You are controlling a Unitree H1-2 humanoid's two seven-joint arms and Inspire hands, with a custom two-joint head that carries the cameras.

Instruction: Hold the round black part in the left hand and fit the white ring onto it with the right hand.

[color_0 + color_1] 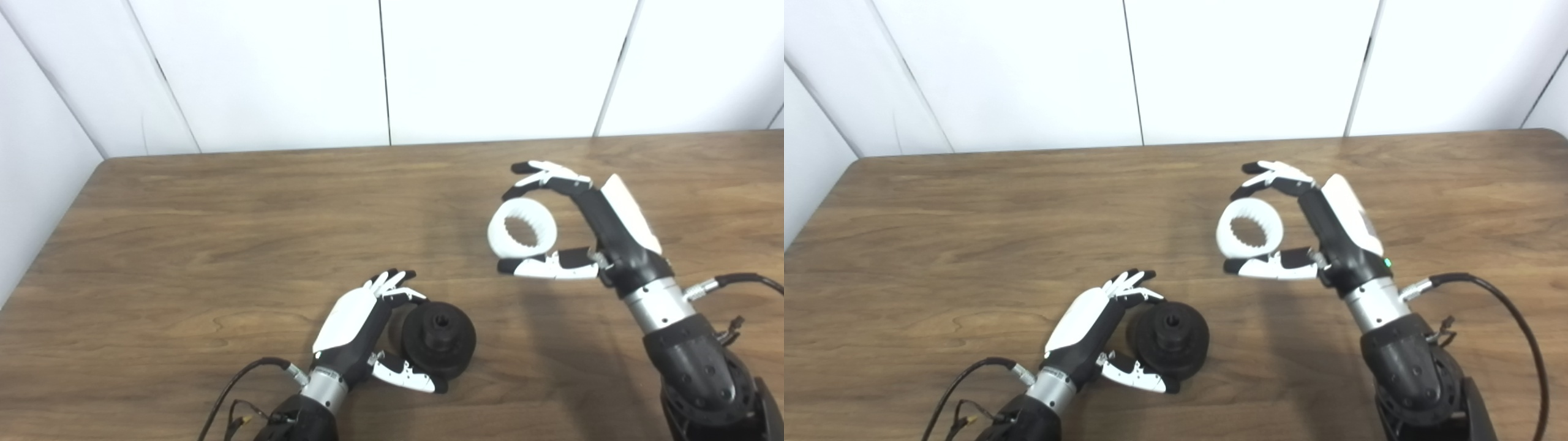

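Note:
The round black part is a thick disc with a raised hub and a centre hole. It rests on the wooden table near the front edge. My left hand is closed on it, fingers on its far left rim and thumb against its near rim. The white ring, toothed on the inside, is pinched between the fingers and thumb of my right hand. It is held roughly flat above the table, up and to the right of the black part, apart from it. Both also show in the right eye view: part, ring.
White wall panels stand behind the table's far edge. The table's left edge runs close to the left wall. Black cables trail from both wrists onto the tabletop.

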